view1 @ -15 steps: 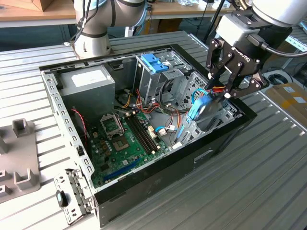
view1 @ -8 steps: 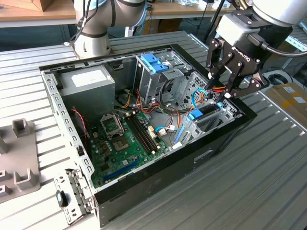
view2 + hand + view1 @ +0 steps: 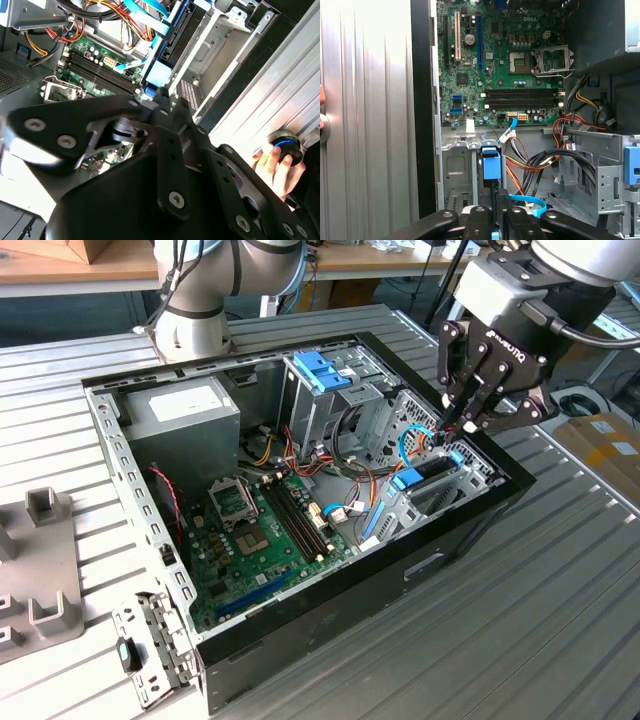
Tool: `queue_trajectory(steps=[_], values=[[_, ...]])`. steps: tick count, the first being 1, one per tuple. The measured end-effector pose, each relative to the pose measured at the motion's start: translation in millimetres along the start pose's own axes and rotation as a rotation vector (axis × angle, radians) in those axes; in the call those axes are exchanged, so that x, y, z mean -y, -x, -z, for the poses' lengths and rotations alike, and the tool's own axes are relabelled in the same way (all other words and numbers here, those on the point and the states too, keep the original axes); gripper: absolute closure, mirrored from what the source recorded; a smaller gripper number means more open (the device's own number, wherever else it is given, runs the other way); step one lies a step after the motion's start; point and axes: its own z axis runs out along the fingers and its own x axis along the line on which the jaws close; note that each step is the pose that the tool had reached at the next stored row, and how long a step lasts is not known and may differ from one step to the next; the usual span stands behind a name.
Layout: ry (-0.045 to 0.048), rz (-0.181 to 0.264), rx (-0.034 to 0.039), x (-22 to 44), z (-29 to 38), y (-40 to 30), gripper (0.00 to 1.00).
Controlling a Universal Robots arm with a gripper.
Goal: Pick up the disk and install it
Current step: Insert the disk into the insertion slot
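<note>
Reaching down into the open computer case [image 3: 470, 525] in the exterior view, the tool [image 3: 450, 430] hangs over the drive bay at the exterior view's right. Its fingers are drawn close around the small black power connector at the disk's end, so I judge it clamped on the connector. The disk stands on edge in the bay's metal slot with its blue frame showing, which suits a straight slide along the rails. A blue cable [image 3: 408, 440] and orange wires [image 3: 372, 490] run close by, near enough to snag. The motherboard [image 3: 260, 530], the grey power supply [image 3: 180, 410] and the blue latch cage [image 3: 322, 370] lie well apart toward the exterior view's left. The case rests on the slatted table [image 3: 560, 620].

In the second wrist view the tool's linkage crosses the foreground, its tip pointing at the disk's blue end [image 3: 160, 75] inside the bay. Outside the case a person's hand [image 3: 275, 165] rests at a round blue-and-black knob [image 3: 286, 144], probably a stop control.

In the first wrist view the fingers [image 3: 480, 220] flank the small power connector. The disk's blue tab [image 3: 491, 165] sits between the bay walls, with cable bundles [image 3: 540, 160] just beside.
</note>
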Motion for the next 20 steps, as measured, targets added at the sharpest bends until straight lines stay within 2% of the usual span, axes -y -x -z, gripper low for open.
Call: queue_trajectory(steps=[1,2,5,7,10,14,20], values=[[0.0047,0.000,-0.0001,7.7,-0.5,0.1,0.88],[0.0079,-0.001,-0.0001,12.2,-0.9,0.1,0.90],[0.0189,-0.001,-0.0002,26.2,-1.9,0.3,0.90],[0.0292,-0.002,-0.0004,40.1,-2.8,0.8,0.90],[0.0353,-0.003,-0.0005,51.4,-3.2,1.6,0.90],[0.0372,-0.003,-0.0006,58.0,-3.3,2.0,0.90],[0.0372,-0.003,-0.0025,58.4,-3.3,1.9,0.90]])
